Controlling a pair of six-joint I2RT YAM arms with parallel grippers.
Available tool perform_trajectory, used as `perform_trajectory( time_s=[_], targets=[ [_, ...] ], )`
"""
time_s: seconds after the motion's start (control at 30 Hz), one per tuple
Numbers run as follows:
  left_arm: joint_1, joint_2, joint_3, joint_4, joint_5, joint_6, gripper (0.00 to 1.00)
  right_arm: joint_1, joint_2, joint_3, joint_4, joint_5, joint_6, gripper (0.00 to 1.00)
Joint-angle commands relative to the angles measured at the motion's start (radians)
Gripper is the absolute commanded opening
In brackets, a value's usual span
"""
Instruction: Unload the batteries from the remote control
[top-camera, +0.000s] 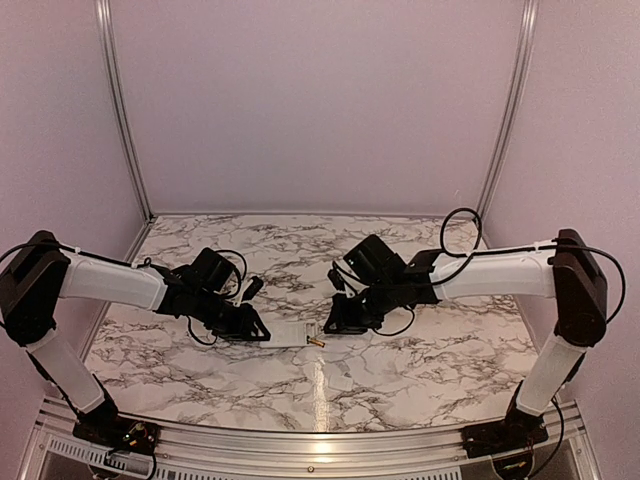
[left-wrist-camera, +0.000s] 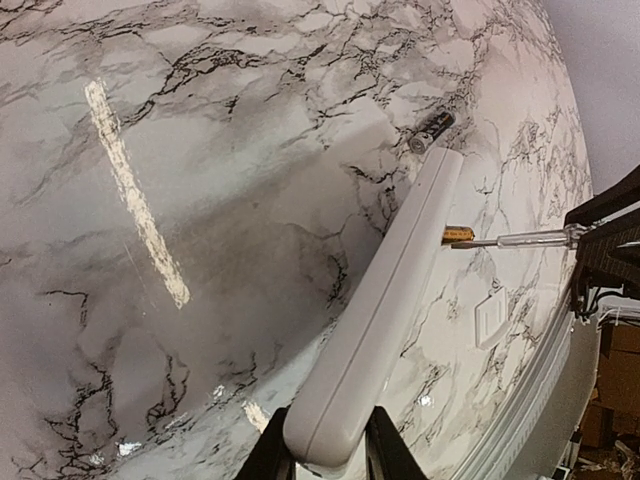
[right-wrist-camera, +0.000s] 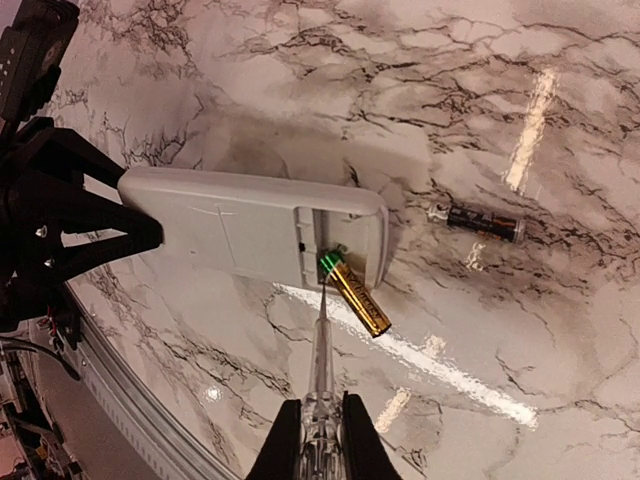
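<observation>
The white remote control (left-wrist-camera: 385, 300) stands on its long edge on the marble table, and my left gripper (left-wrist-camera: 328, 430) is shut on its near end. In the right wrist view the remote control (right-wrist-camera: 240, 225) shows its open recess. A gold battery (right-wrist-camera: 357, 292) with a green end sticks out of that recess at a slant. My right gripper (right-wrist-camera: 322, 410) is shut on a slim clear pointed tool (right-wrist-camera: 320, 350), whose tip touches the green end. A second, dark battery (right-wrist-camera: 483, 222) lies loose on the table beyond the remote. From above, the gold battery (top-camera: 317, 342) shows between both grippers.
The small white cover piece (left-wrist-camera: 490, 318) lies on the table near the front rail. The dark loose battery (left-wrist-camera: 430, 130) rests just past the remote's far end. The metal front edge (top-camera: 320, 440) of the table runs close behind the tool.
</observation>
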Motion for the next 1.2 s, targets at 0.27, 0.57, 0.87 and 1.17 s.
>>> perform_trajectory(
  time_s=[0.27,0.57,0.87,1.17],
  targets=[
    [0.010,0.018,-0.045,-0.149,-0.161,0.019,0.00,0.043,0.019,0.056,-0.051,0.066,-0.006,0.00],
    [0.010,0.010,-0.044,-0.162,-0.170,0.023,0.00,0.024,-0.023,0.048,0.017,0.049,-0.016,0.00],
    [0.010,0.006,-0.046,-0.162,-0.173,0.018,0.00,-0.008,0.011,0.078,0.011,0.076,-0.037,0.00],
    [0.010,0.004,-0.042,-0.160,-0.179,0.003,0.00,-0.010,0.070,0.085,-0.004,0.043,-0.073,0.00]
  ],
)
